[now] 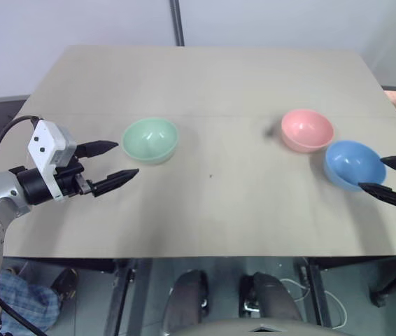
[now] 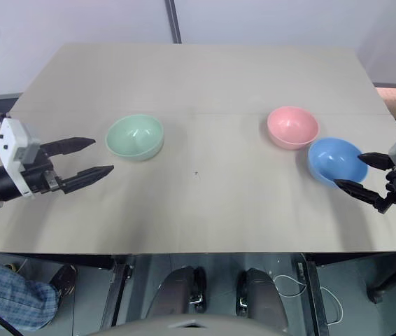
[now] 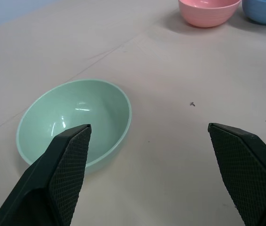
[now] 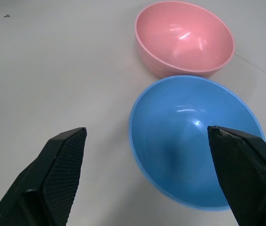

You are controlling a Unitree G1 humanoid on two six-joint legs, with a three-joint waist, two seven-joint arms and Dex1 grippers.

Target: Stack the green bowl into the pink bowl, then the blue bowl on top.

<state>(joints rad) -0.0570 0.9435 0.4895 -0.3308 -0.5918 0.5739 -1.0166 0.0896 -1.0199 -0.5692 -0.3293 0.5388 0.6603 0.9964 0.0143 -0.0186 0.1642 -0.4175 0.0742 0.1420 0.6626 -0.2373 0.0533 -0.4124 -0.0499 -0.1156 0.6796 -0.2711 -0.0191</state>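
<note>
On the table (image 1: 205, 210), green bowl (image 1: 150, 139), pink bowl (image 1: 307, 129) and blue bowl (image 1: 354, 164) sit mouth-up, both pincers spread wide, empty.

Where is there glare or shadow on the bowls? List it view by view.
Left wrist view: small white highlights inside the green bowl. Right wrist view: glints inside the pink bowl and the blue bowl, whose bottom holds a soft dark patch. Left eye view: a faint blurred shadow on the table left of the pink bowl.
</note>
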